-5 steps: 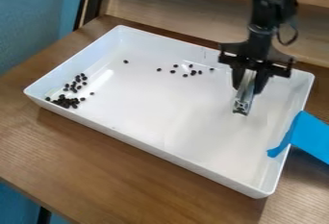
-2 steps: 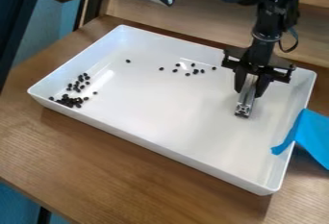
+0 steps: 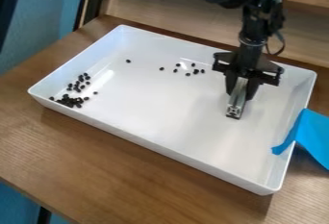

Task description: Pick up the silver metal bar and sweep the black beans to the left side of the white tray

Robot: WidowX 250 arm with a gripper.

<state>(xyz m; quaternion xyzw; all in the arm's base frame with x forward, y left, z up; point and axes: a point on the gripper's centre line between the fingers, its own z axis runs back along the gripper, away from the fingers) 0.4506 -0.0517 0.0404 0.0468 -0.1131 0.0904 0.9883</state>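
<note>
The wood-grained bench [image 3: 122, 165] carries a smooth, glossy white tray [image 3: 154, 146], rectangular with flared walls. A matte blue strip [image 3: 311, 134] folds over its right edge. My hand [image 3: 240, 92] hangs over the tray's right half, its fingers clamped on a ridged metal bar [image 3: 235, 106], whose long axis slants down towards the near edge; whether its tip touches the tray I cannot tell. The small, dark, rounded black beans [image 3: 69, 101] lie leftward from me: densest at the tray's left corner, others scattered towards its far edge.
</note>
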